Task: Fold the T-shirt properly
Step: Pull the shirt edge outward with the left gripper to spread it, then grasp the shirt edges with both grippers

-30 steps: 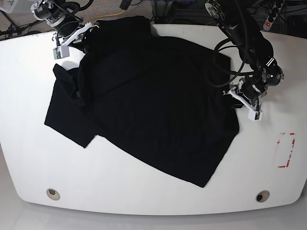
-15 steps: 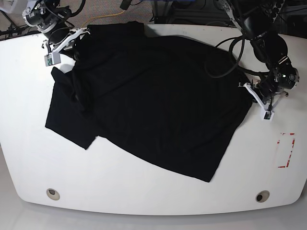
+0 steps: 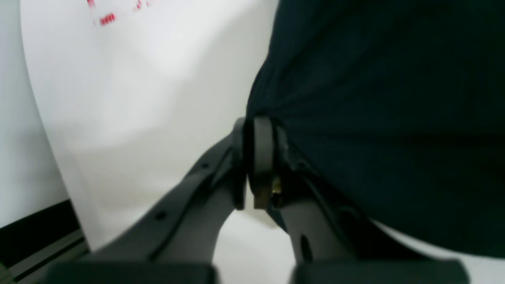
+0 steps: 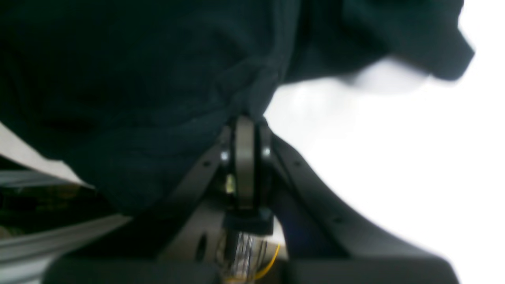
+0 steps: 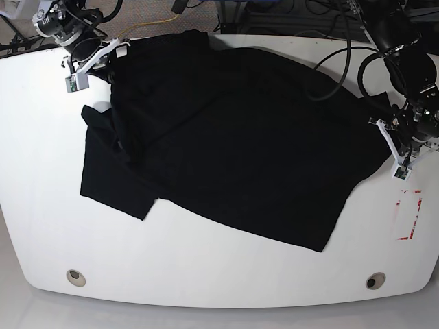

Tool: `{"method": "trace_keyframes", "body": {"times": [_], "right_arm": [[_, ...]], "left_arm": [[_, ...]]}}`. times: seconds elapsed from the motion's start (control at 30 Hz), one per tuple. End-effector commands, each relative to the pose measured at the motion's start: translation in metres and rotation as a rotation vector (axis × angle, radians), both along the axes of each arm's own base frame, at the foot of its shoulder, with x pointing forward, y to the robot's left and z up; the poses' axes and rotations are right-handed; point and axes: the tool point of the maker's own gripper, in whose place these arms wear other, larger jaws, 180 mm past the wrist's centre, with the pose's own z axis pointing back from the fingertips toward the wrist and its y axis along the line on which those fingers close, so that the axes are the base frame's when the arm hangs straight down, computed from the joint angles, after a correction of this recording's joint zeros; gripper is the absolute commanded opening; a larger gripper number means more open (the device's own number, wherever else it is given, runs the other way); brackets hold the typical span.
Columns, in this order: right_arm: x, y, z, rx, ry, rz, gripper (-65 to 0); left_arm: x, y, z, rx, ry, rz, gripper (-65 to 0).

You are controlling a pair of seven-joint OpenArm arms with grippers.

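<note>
White tabletop (image 5: 206, 274) carries the T-shirt (image 5: 233, 144), spread out but rumpled, one sleeve doubled at the base view's left; no real fold yet, I'd say early. Left gripper (image 3: 252, 157) and right gripper (image 4: 244, 157) fingers clamped on its edges. No readable writing.

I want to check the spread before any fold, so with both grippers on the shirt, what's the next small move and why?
Probably keep pulling the two held edges apart and lay them flat. The left gripper and right gripper are both shut on the T-shirt, yet it lies skewed on the table, with a flap bunched over near the right gripper's side. It looks too crooked to fold.
</note>
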Motion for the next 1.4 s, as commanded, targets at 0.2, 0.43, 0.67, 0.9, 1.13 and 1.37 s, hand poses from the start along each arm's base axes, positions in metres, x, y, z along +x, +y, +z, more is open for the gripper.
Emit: {"method": "trace_keyframes", "body": {"times": [0.2,0.43,0.67,0.9,1.13,1.37], "right_arm": [[0.005,0.001,0.009,0.001,-0.039,0.010,-65.0],[0.005,0.001,0.009,0.001,-0.039,0.010,-65.0],[0.007,-0.001,0.003,0.010,-0.026,0.003,-65.0],[0.008,-0.003,0.003,-0.001,-0.024,0.006,-65.0],[0.008,-0.003,0.003,-0.002,-0.024,0.007,-65.0],[0.008,-0.003,0.003,-0.002,-0.024,0.007,-65.0]], "left_arm": [[0.004,0.000,0.010,0.014,-0.028,-0.020,-23.5],[-0.016,0.022,0.010,-0.107,-0.086,0.110,-23.2],[-0.052,0.022,-0.016,-0.286,-0.064,0.161,-23.1],[-0.094,0.027,-0.048,-0.459,-0.019,0.264,-22.9],[-0.119,0.022,-0.073,-0.527,0.054,0.303,-22.9],[-0.128,-0.005,-0.094,-0.554,0.153,0.241,-22.9]]}}
